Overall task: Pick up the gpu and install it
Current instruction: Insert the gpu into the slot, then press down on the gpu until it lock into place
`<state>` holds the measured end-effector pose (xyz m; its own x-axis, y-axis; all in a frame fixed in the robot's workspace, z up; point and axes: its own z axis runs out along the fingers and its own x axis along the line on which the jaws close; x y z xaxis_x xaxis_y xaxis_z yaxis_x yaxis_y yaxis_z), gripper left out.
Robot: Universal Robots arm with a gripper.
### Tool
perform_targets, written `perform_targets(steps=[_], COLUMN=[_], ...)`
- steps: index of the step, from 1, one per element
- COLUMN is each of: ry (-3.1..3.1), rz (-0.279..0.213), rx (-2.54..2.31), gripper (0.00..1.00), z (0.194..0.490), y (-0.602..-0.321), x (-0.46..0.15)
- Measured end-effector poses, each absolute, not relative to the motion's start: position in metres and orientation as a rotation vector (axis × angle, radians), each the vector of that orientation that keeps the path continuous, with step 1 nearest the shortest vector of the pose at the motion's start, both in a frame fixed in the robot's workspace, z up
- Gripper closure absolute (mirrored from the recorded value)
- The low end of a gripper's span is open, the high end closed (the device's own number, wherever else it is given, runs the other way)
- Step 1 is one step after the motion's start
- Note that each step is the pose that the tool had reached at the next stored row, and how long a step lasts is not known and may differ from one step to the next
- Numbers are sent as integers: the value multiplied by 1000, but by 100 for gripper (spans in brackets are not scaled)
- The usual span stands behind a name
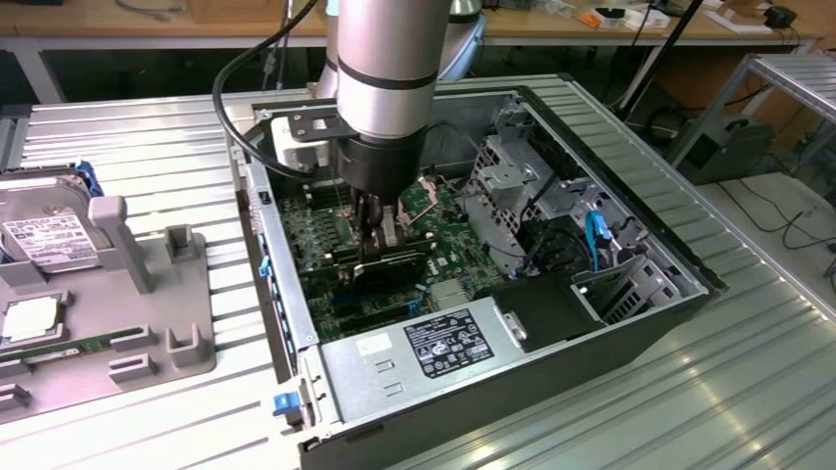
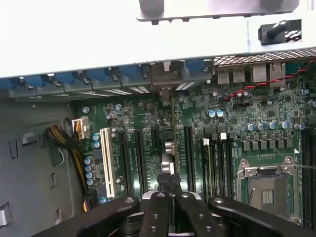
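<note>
Now, starting at the exterior view's left, you see a grey tray [image 1: 170, 323] holding a hard drive [image 1: 39, 240], and beside it the open computer case [image 1: 627, 176]. Your gripper [image 1: 382, 237] reaches down inside, fingers [image 2: 158, 212] pressed together on the upper edge of the gpu [image 1: 392, 266], which stands on edge over the green motherboard [image 2: 247, 133], its bracket end [image 2: 168, 148] toward the case wall with the blue latches.

An open computer case [image 1: 627, 235] is laid on the slatted worktop [image 1: 144, 147]; a hard drive [image 1: 46, 230] is held in a grey tray [image 1: 157, 313] beside it.
</note>
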<state>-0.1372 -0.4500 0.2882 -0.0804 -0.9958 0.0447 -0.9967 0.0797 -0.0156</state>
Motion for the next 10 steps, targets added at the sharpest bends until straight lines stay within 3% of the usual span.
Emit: perform_targets(steps=[10], ry=[-2292], rz=[65], rx=[2114], gripper=[89], z=[288], y=[-450], x=[-137])
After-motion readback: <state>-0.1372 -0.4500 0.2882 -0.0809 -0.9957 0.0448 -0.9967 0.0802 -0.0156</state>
